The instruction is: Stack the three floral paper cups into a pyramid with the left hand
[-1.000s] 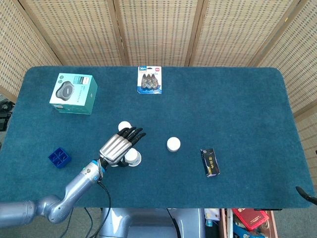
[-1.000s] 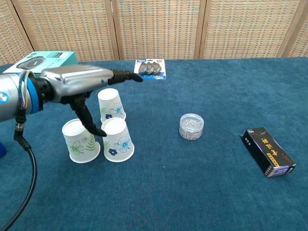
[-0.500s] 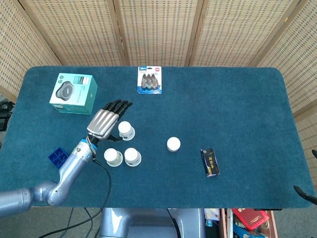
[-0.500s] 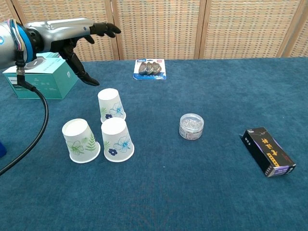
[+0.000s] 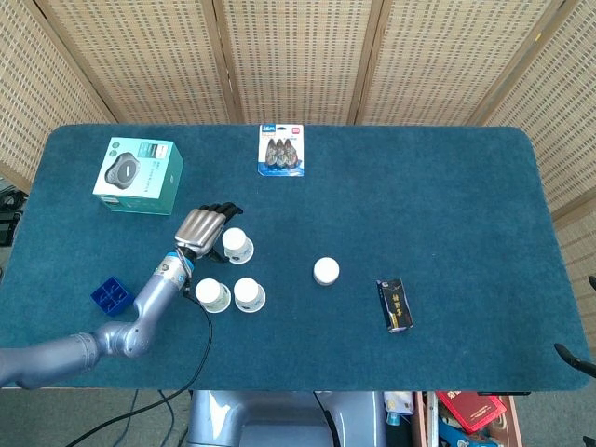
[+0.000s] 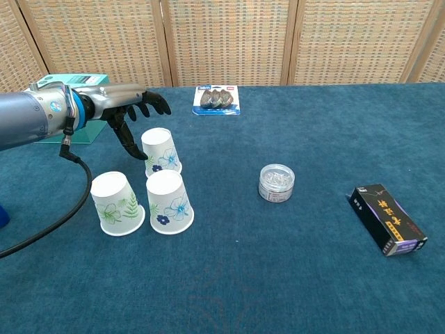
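Three floral paper cups stand upside down on the blue table. Two sit side by side at the front: one (image 6: 116, 203) (image 5: 212, 295) on the left with green leaves, one (image 6: 169, 202) (image 5: 249, 294) on the right with blue flowers. The third cup (image 6: 160, 150) (image 5: 237, 245) stands just behind them. My left hand (image 6: 130, 108) (image 5: 202, 226) hovers at the left side of that rear cup, fingers spread above its rim and thumb pointing down beside it, holding nothing. The right hand's fingertips show at the right edge of the head view.
A teal box (image 5: 139, 175) stands at the back left, partly behind my left arm in the chest view. A blister pack (image 6: 217, 99) lies at the back centre. A clear lidded jar (image 6: 277, 183), a black box (image 6: 387, 219) and a blue cube (image 5: 112, 296) also lie on the table.
My left hand rose from the front cups, swung back and left, then came down beside the rear cup. The cups have not moved.
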`<action>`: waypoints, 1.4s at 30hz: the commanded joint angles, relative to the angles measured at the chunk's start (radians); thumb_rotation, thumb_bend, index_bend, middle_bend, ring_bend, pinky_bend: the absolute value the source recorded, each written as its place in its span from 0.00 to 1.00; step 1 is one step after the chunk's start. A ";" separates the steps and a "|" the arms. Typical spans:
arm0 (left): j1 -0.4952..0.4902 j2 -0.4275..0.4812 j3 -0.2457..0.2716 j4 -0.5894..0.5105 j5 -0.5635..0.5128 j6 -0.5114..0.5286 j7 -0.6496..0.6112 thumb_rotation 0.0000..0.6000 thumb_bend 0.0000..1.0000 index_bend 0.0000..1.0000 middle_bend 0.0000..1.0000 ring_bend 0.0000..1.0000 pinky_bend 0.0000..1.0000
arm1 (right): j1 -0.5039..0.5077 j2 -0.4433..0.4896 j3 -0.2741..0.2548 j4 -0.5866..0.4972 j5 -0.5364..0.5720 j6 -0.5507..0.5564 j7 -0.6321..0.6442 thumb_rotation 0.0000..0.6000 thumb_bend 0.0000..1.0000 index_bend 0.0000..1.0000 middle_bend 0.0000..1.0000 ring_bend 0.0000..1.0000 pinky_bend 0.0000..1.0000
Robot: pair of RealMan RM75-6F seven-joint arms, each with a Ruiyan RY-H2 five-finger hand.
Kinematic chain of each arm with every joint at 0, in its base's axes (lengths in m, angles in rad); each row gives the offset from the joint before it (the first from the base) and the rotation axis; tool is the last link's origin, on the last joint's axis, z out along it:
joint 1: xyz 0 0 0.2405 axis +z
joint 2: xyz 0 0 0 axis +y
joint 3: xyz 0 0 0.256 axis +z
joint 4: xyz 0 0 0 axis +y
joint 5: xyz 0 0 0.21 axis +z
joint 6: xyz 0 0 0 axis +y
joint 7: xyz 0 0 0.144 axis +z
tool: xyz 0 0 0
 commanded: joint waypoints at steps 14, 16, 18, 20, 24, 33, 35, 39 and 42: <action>-0.011 -0.048 0.014 0.057 0.041 0.032 -0.030 1.00 0.12 0.45 0.45 0.44 0.38 | -0.001 0.006 0.003 0.003 0.008 -0.003 0.021 1.00 0.00 0.00 0.00 0.00 0.00; -0.011 -0.055 0.015 0.064 0.046 0.044 -0.026 1.00 0.12 0.46 0.46 0.45 0.39 | -0.001 0.006 0.003 0.004 0.009 -0.004 0.022 1.00 0.00 0.00 0.00 0.00 0.00; -0.010 -0.057 0.016 0.065 0.045 0.047 -0.025 1.00 0.12 0.48 0.48 0.46 0.40 | 0.000 0.007 0.003 0.004 0.010 -0.006 0.023 1.00 0.00 0.00 0.00 0.00 0.00; -0.009 -0.054 0.015 0.061 0.045 0.048 -0.028 1.00 0.13 0.48 0.48 0.46 0.41 | -0.001 0.007 0.003 0.004 0.011 -0.007 0.023 1.00 0.00 0.00 0.00 0.00 0.00; 0.004 0.000 -0.006 -0.017 0.116 0.109 -0.061 1.00 0.13 0.48 0.48 0.46 0.41 | -0.001 0.008 0.003 0.003 0.008 -0.005 0.025 1.00 0.00 0.00 0.00 0.00 0.00; 0.108 0.308 0.006 -0.409 0.336 0.249 -0.121 1.00 0.13 0.49 0.49 0.46 0.41 | -0.005 0.009 -0.003 -0.004 -0.008 0.007 0.021 1.00 0.00 0.00 0.00 0.00 0.00; 0.121 0.364 0.019 -0.474 0.345 0.240 -0.117 1.00 0.12 0.49 0.49 0.47 0.41 | -0.006 0.009 -0.005 -0.006 -0.012 0.010 0.019 1.00 0.00 0.00 0.00 0.00 0.00; 0.141 0.448 0.044 -0.564 0.359 0.218 -0.119 1.00 0.13 0.49 0.49 0.47 0.41 | -0.007 0.009 -0.008 -0.011 -0.020 0.015 0.014 1.00 0.00 0.00 0.00 0.00 0.00; 0.155 0.500 0.068 -0.619 0.369 0.190 -0.137 1.00 0.13 0.49 0.49 0.47 0.41 | -0.008 0.010 -0.010 -0.015 -0.028 0.020 0.009 1.00 0.00 0.00 0.00 0.00 0.00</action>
